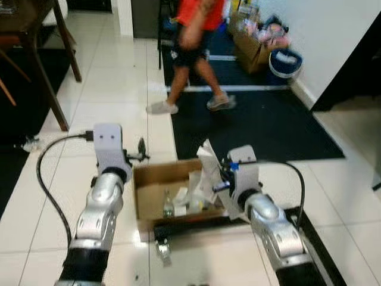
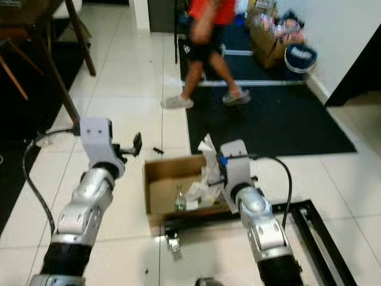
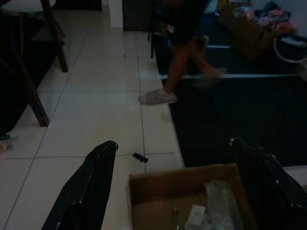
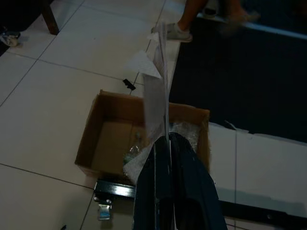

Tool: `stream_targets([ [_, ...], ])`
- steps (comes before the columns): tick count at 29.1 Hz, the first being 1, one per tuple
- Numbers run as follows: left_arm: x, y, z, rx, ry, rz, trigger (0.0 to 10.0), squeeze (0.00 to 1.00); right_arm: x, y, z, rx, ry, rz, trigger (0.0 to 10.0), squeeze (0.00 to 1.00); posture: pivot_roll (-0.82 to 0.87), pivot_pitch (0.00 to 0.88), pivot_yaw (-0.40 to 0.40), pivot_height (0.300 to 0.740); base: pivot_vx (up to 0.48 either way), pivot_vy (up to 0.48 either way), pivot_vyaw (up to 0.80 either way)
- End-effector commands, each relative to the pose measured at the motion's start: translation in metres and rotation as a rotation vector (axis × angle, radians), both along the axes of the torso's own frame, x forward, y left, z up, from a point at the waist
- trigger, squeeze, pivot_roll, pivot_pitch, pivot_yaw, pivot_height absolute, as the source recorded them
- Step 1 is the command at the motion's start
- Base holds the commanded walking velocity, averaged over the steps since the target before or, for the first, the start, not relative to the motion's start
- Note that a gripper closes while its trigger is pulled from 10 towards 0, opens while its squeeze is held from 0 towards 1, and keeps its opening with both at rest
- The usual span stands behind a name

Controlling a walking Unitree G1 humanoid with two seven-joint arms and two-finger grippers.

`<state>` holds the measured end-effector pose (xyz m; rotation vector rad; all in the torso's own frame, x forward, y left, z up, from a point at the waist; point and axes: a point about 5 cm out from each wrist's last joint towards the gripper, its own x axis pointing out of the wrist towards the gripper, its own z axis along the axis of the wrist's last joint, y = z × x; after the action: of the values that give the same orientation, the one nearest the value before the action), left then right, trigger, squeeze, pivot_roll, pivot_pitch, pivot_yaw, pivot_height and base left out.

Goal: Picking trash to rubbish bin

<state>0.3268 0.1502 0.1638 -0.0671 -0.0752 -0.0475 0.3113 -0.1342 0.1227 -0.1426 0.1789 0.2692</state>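
in the left eye view we see a cardboard box (image 1: 156, 190) open on the white tiled floor (image 1: 113, 101) between our two arms, with a small bottle (image 1: 168, 204) and pale scraps inside. our left gripper (image 1: 141, 154) hovers just beside the box's left rim. our right gripper (image 1: 219, 177) sits over the box's right edge with a piece of white paper (image 1: 206, 164) standing up from it. a black metal frame (image 1: 297, 220) lies along the box's near side, and a person (image 1: 196, 53) walks across a dark rug (image 1: 262, 122) beyond.

the right eye view gives the same scene and shows more clearly a small dark object (image 2: 158, 151) on the tile just past the box, and a wooden table leg (image 2: 56, 77) to the far left.

the left wrist view is dim, yet it shows what the head views do not: the left gripper's two black fingers (image 3: 84, 191) spread wide apart with nothing between them, the box below and the person's shoe (image 3: 157, 97) ahead.

the right wrist view shows the right gripper's fingers (image 4: 187, 191) pressed together on the lower edge of the paper, which rises upright above the box. under it we make out the bottle and what may be crumpled clear plastic (image 4: 182, 132), though the picture is too dark to be sure. a caster (image 4: 104, 211) of the frame shows by the box's near corner.
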Motion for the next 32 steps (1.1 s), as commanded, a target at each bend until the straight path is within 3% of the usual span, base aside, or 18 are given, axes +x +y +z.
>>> stream_targets([
  [1,-0.0010,-0.0042,-0.0044,-0.011,0.014,-0.012,10.0,0.00,-0.0012,-0.0028,-0.0040,-0.011,0.014,-0.008,10.0,0.00,-0.02,0.169,-0.030,0.740,0.326,0.000,0.00],
  [12,-0.0008,-0.0053,-0.0048,-0.005,0.014,-0.013,10.0,0.00,-0.0006,-0.0024,-0.0033,-0.016,0.012,-0.004,10.0,0.00,-0.02,0.168,-0.031,0.740,0.295,0.000,0.00],
  [32,-0.0036,-0.0066,-0.0051,0.016,-0.015,-0.022,10.0,0.00,-0.0004,-0.0045,-0.0060,0.010,0.018,-0.025,10.0,0.00,-0.03,0.178,-0.032,0.740,0.000,0.000,0.00],
])
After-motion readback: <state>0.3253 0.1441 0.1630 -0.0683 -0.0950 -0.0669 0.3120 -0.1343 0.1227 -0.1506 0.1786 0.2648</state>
